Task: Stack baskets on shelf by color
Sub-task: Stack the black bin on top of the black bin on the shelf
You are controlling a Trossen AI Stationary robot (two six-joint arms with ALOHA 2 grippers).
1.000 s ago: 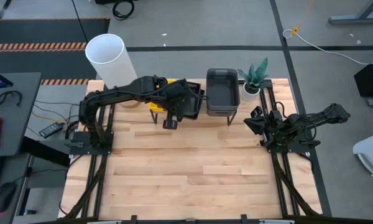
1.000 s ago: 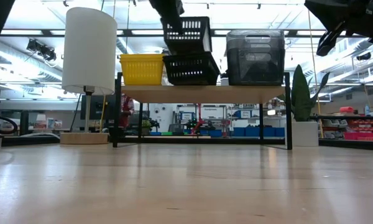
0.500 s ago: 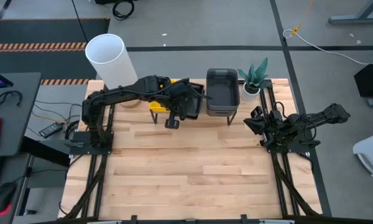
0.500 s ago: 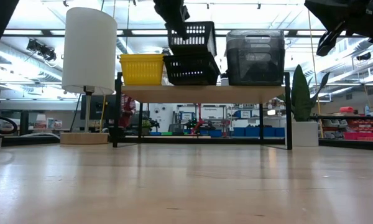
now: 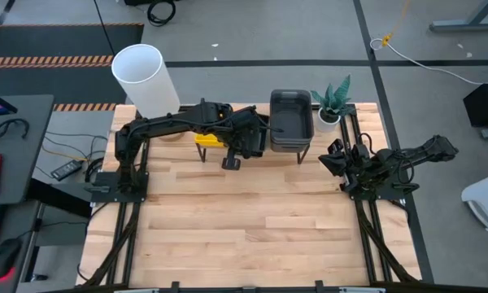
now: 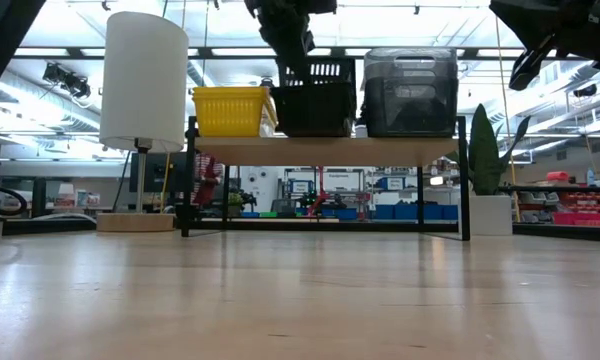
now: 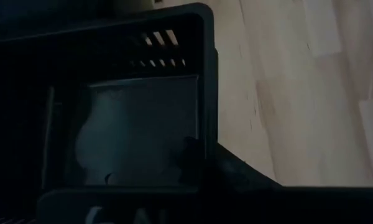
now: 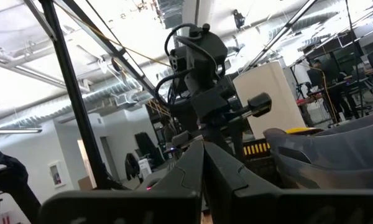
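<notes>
Two arms show, and the left gripper [image 6: 285, 25] is the busy one. It is up over the shelf [image 6: 325, 150], and its fingers are pinched shut on the rim of a black basket [image 6: 315, 72]. That basket sits down inside the other black baskets [image 6: 315, 112] right under the gripper. In the left wrist view the black basket's [image 7: 137, 118] slotted wall and pale floor fill the space past the fingers.

Just beside the gripper, toward the lamp [image 6: 143, 85], sit the yellow baskets [image 6: 230, 110]. On its other side, close by, stands the grey stack [image 6: 412, 92]. All three piles rest on the shelf's wooden top.

Past the grey stack is a small plant [image 5: 332, 102] in a white pot.

The right gripper [image 5: 332, 159] waits well apart from the shelf, and its fingers are shut.

No words or labels can be read anywhere.
</notes>
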